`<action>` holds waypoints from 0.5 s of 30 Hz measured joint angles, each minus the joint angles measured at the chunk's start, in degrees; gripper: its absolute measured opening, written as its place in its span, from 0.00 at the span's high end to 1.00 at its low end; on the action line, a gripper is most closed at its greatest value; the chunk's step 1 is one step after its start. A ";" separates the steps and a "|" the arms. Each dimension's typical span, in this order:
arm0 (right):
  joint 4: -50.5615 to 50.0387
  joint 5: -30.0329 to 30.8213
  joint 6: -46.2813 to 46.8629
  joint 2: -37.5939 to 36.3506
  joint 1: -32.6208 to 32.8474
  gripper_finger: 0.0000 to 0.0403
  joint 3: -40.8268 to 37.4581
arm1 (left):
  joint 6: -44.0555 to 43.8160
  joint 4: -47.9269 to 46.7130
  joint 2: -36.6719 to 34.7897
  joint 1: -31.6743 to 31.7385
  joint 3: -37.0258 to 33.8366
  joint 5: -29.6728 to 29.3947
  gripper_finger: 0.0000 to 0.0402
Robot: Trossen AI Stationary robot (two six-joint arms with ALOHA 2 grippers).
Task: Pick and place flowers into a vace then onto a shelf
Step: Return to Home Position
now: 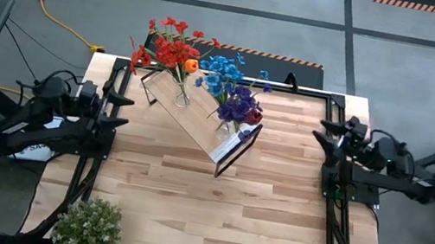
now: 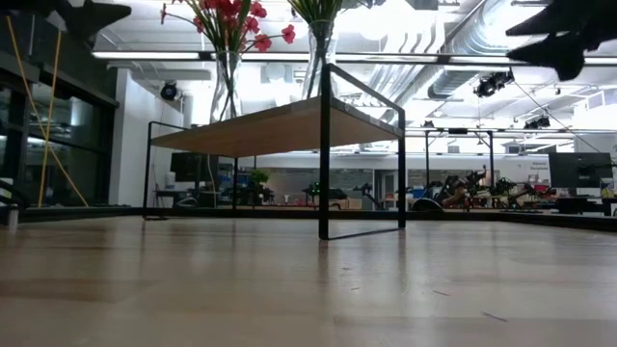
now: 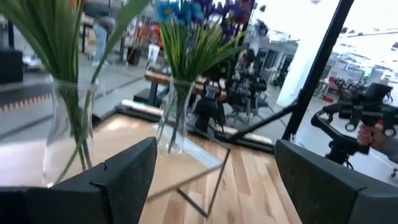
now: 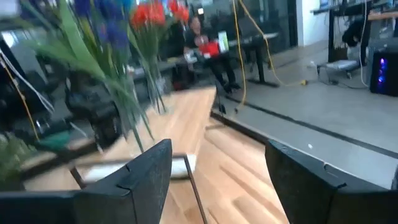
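From above, you have the left gripper (image 1: 118,111) at 9 o'clock and the right gripper (image 1: 325,135) at 3 o'clock. Draw each straight back, clear of the blooms. The shelf (image 1: 192,118) between them runs lengthwise from 10 to 4 o'clock, carrying the flowers (image 1: 181,50) in vases (image 1: 181,94). Low view: stems stand upright. Wrist views: both pairs of fingers are spread wide and empty.

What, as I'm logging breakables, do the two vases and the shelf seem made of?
The blue-flower vase and red-flower vase look like clear, glossy glass, perhaps plastic: stems show through. The shelf board looks like pale matte wood, grain visible; its frame like thin black metal, possibly painted.
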 joint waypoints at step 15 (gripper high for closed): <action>14.75 3.71 3.51 -0.76 0.00 0.38 -14.55 | 3.15 10.66 -0.02 -0.02 -9.98 0.42 0.11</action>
